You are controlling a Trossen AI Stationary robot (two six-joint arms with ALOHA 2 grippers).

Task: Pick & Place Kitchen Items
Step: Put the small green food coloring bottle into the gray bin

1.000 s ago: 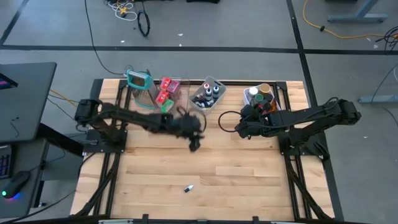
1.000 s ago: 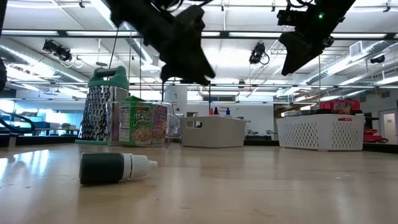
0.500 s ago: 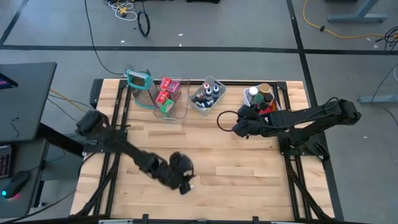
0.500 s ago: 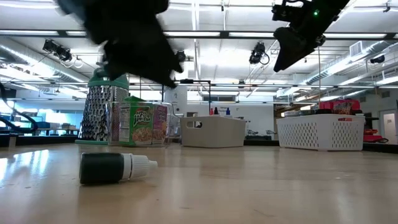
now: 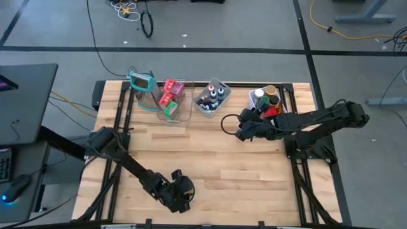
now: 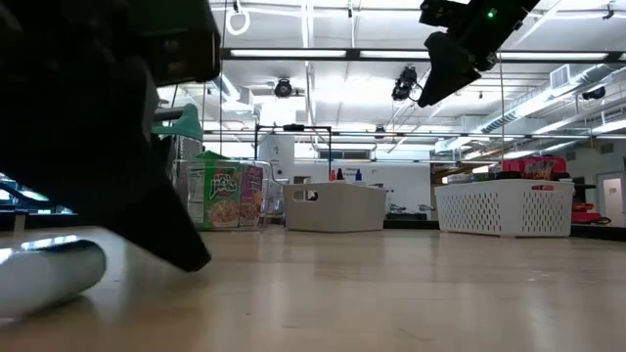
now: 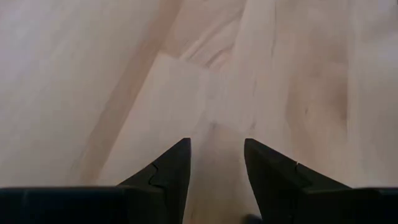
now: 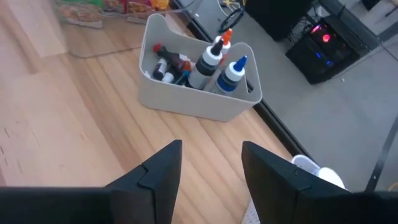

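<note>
From above, a pale wooden table (image 5: 254, 165) stands on a grey floor strewn with cables. Along its far edge sit a teal-framed grater (image 5: 142, 86), a clear bin (image 5: 184, 113) of red packets (image 5: 170, 88), a grey bin (image 5: 219, 105) of little bottles (image 5: 212, 97) and a white bin (image 5: 254, 97) of jars (image 5: 272, 94). The left gripper (image 5: 180, 196) hangs low over the near edge; the right gripper (image 5: 242, 130) hovers beside the white bin.

At table height, the left arm's dark bulk fills the near left, with a white tip (image 6: 49, 279) on the wood beneath it, blocking the grater. Ceiling lights run behind.

The left wrist view shows bare wood between parted, empty fingers (image 7: 166, 174).

The right wrist view shows parted, empty fingers (image 8: 155, 171) facing the grey bin.
</note>
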